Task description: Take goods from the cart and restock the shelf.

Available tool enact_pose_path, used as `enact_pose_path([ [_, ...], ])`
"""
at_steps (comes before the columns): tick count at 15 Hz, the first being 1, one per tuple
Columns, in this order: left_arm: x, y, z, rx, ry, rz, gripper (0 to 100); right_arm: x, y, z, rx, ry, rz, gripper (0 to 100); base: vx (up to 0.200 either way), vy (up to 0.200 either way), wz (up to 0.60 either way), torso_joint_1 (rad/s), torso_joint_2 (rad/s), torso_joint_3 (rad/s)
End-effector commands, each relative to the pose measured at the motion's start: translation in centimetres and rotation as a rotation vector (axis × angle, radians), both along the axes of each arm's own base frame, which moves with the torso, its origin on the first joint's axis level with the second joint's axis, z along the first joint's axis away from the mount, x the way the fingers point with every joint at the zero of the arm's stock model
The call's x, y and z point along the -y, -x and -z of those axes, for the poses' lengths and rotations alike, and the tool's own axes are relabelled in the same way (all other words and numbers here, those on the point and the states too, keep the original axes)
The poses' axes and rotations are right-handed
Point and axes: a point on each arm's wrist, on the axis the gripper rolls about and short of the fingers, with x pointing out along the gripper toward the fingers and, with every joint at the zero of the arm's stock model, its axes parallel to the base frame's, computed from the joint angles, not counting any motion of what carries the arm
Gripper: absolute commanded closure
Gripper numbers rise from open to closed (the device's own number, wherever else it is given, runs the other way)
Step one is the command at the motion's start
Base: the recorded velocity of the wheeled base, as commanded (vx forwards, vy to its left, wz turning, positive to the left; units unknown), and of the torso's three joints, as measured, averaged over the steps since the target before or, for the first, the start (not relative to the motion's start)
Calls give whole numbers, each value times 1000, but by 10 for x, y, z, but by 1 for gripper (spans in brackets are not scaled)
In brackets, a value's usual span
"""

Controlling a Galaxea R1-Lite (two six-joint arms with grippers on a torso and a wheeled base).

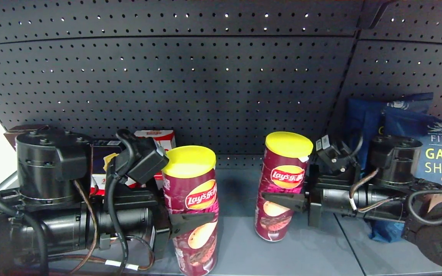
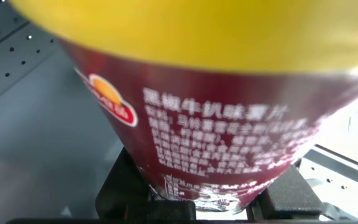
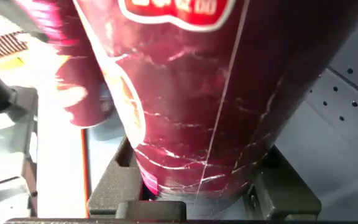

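Two maroon chip cans with yellow lids are at the grey shelf (image 1: pixel 244 245). My left gripper (image 1: pixel 196 219) is shut on the left can (image 1: pixel 192 191) around its middle, near the shelf's front edge. In the left wrist view this can (image 2: pixel 216 124) sits between the dark fingers (image 2: pixel 126 193). My right gripper (image 1: pixel 279 200) is shut on the right can (image 1: pixel 284 180), which leans slightly with its base at the shelf surface. The right wrist view shows that can (image 3: pixel 210 93) held close up, with the left can (image 3: pixel 73 81) beyond it. I cannot tell whether either base touches the shelf.
A black pegboard wall (image 1: pixel 205 76) closes the back of the shelf. Blue snack bags (image 1: pixel 428 134) stand at the right behind my right arm. Red and white boxes (image 1: pixel 159 140) sit at the back left. Bare shelf lies between and behind the two cans.
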Motion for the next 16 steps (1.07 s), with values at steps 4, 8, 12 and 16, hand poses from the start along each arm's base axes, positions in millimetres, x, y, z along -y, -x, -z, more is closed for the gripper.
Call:
enact_pose_path([
  [4, 3, -6, 1, -3, -8, -13, 100, 8, 16, 6, 13, -10, -5, 100, 0, 0, 0, 0, 0, 0],
  [8, 9, -17, -4, 9, 1, -18, 100, 3, 25, 15, 2, -4, -35, 100, 0, 0, 0, 0, 0, 0],
  [12, 14, -25, -3, 9, 1, -18, 100, 2, 26, 20, -2, -2, -41, 100, 0, 0, 0, 0, 0, 0],
  [16, 15, -29, -2, 5, -1, -18, 100, -1, 23, 26, -7, 3, -45, 100, 0, 0, 0, 0, 0, 0],
])
